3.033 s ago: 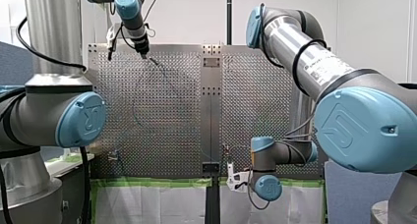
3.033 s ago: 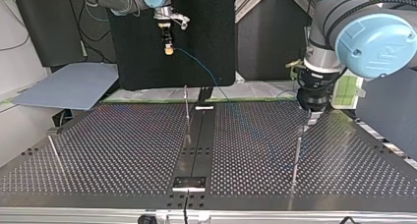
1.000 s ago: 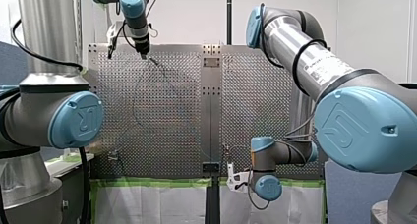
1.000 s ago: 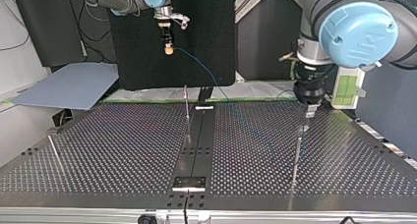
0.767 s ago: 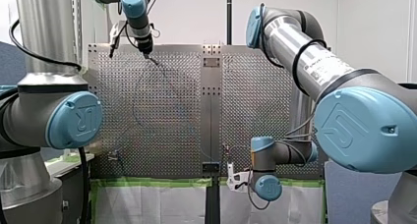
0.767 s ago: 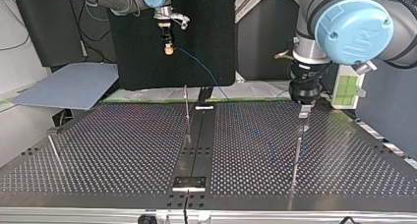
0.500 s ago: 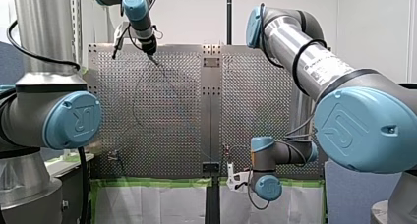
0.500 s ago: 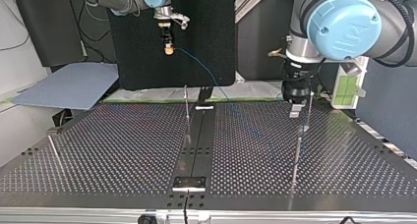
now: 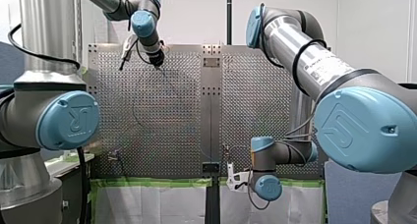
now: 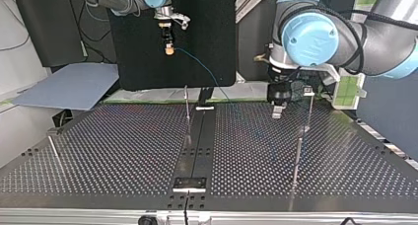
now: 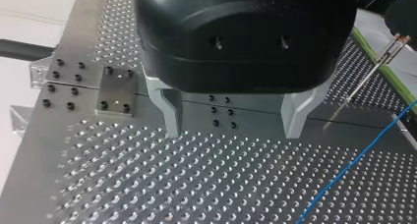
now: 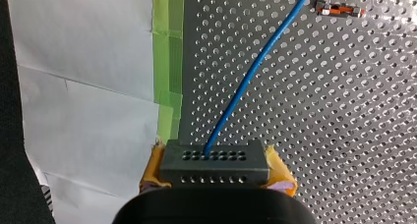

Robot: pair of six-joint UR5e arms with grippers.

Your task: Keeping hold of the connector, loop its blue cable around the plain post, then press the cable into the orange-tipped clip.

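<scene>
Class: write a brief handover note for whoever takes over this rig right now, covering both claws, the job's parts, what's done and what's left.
Claws: right claw shut on the connector, raised off the table; left claw open, empty, low over it.
Things: blue cable runs from the connector onto the table, beside the orange-tipped clip, not in it.
Done: connector gripped.
Left: loop round the post (none visible), then press into the clip.

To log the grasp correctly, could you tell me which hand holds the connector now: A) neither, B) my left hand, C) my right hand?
C: in the right wrist view the connector sits clamped in my right hand, between its yellow pads; my left hand stands open over the table.
</scene>
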